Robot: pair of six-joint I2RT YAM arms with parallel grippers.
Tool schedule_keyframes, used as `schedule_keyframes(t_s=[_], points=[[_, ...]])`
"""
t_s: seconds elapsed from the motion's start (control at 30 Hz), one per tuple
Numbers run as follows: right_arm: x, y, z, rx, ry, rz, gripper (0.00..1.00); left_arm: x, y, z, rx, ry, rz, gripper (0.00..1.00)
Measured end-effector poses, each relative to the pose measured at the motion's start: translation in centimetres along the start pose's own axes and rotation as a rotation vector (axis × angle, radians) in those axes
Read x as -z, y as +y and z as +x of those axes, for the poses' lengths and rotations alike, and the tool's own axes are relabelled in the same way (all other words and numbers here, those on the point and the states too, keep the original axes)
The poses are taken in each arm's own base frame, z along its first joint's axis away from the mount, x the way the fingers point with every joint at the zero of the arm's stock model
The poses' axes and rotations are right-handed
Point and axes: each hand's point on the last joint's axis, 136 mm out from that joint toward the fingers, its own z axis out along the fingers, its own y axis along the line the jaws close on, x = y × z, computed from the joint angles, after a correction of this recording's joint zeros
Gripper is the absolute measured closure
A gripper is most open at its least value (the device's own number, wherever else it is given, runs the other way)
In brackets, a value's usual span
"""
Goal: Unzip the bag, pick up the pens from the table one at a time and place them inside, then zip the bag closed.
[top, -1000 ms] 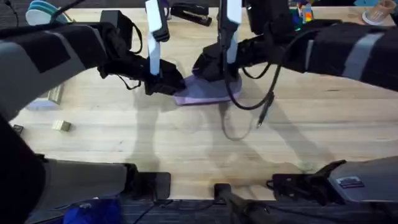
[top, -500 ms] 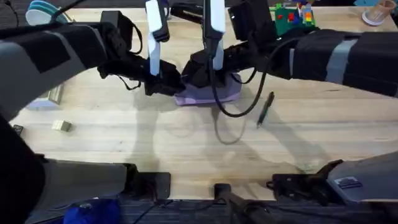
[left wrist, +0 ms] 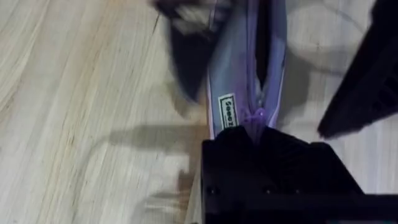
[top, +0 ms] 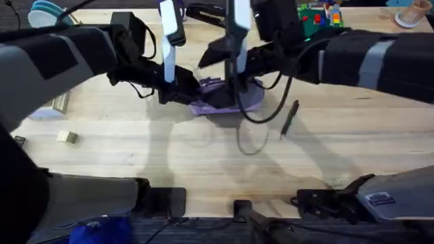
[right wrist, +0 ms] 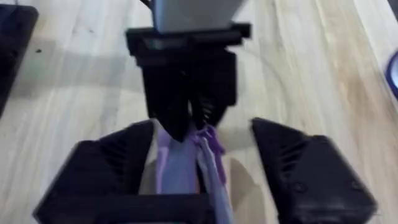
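The lavender bag (top: 248,100) lies on the table (top: 203,166) at the back middle. My left gripper (top: 182,90) is shut on the bag's left end; in the left wrist view its black fingers (left wrist: 249,149) clamp the end of the bag (left wrist: 239,68), whose zipper gapes open along its length. My right gripper (top: 228,95) hangs over the bag's middle, open, its fingers (right wrist: 106,171) straddling the bag (right wrist: 179,171) and facing the left gripper (right wrist: 189,118). A slim dark pen (top: 289,118) lies on the wood to the right of the bag.
A black stapler (top: 207,13) and coloured toy bricks (top: 319,15) sit along the back edge. A small tan block (top: 66,137) lies at the left. A black cable (top: 254,132) loops down from the right arm in front of the bag.
My right gripper has moved left along the bag toward the left gripper. The pen has come out from under the right arm. The left gripper has stayed put.
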Motion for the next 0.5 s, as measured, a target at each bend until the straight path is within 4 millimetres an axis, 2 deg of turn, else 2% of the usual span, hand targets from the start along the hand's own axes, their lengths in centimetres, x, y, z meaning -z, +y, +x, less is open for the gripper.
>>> schedule_keyframes(t_s=[0.03,0.07,0.2,0.37,0.5], points=[[0.4,-0.4,0.2,-0.010,0.001,0.009,0.042,0.0,0.0,0.0,-0.001,-0.001,-0.001,0.959],[0.7,-0.7,0.4,-0.017,0.002,0.018,0.017,0.0,0.0,0.0,-0.001,0.000,-0.001,0.959],[2.8,-2.0,0.9,-0.059,0.014,0.063,0.006,0.0,0.0,0.0,-0.001,0.000,-0.001,0.959],[6.4,-3.3,0.8,-0.094,0.044,0.151,0.005,0.0,0.0,0.0,-0.001,-0.001,-0.001,0.959],[8.8,-3.7,0.4,-0.097,0.080,0.226,0.005,0.0,0.0,0.0,-0.001,0.000,-0.001,0.959]])
